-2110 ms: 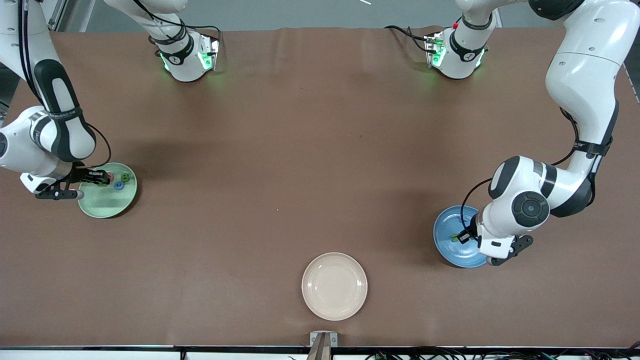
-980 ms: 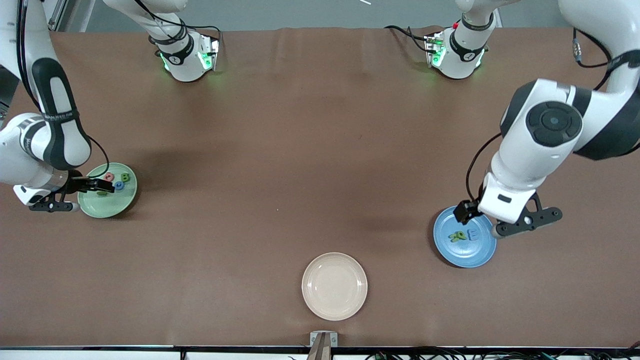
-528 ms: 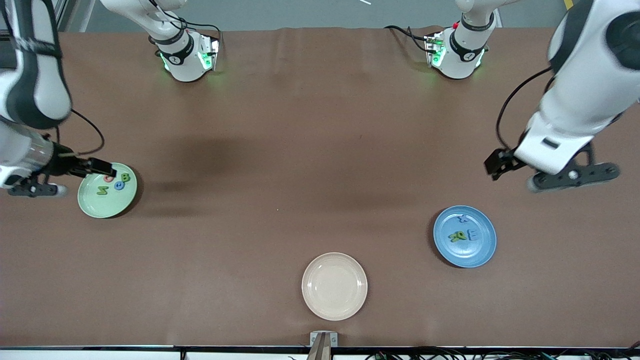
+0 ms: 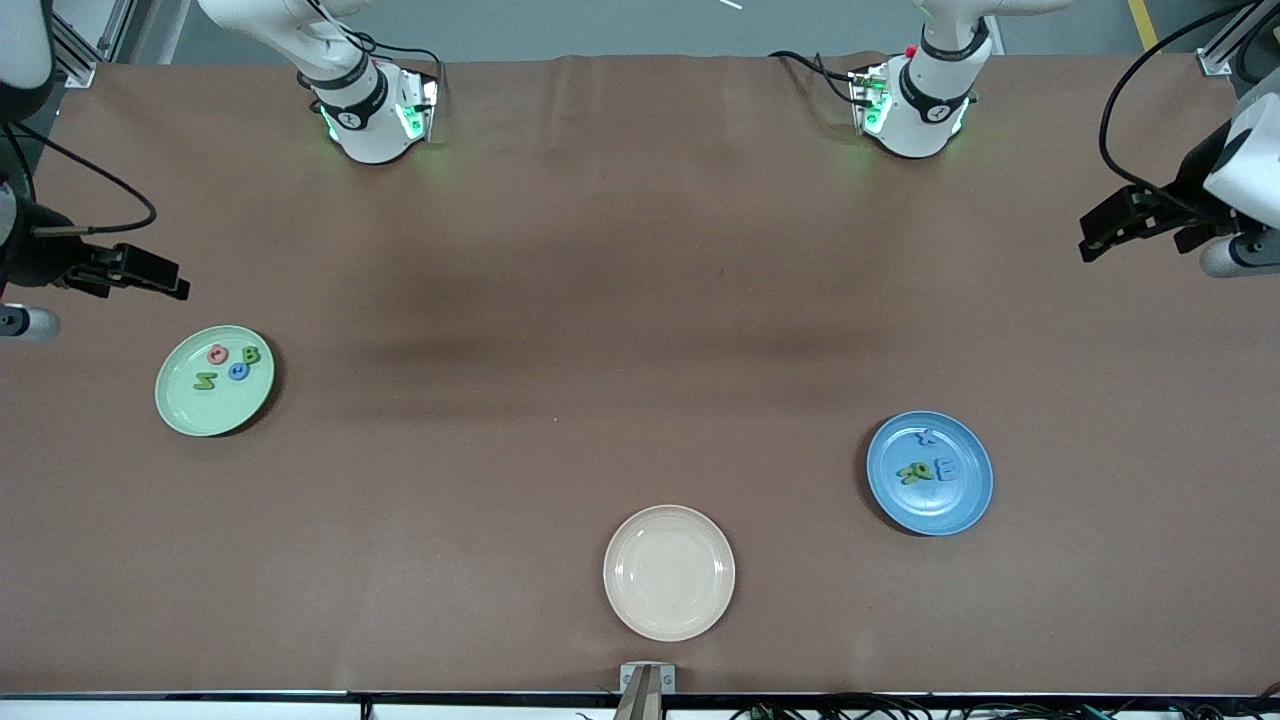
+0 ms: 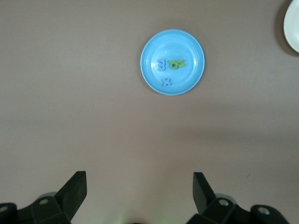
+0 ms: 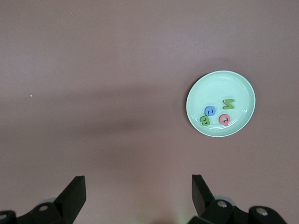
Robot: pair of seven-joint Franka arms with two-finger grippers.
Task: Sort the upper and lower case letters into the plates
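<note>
I see four letters (image 4: 229,366) in the light green plate (image 4: 185,410) and the rest in the blue plate (image 4: 965,500). Left gripper (image 4: 1110,232) and right gripper (image 4: 150,275) hang empty over bare desk (image 4: 640,300), jaws wide. My worry: a missorted letter would go unnoticed.

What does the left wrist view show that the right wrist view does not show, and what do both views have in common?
Only the left wrist view shows the blue plate with its letters, blue and green ones, and an edge of the cream plate. Only the right wrist view shows the light green plate with four letters: two green, one blue, one red-pink. Both show bare brown table and their own open gripper, the left gripper and the right gripper, holding nothing, high over the table.
</note>
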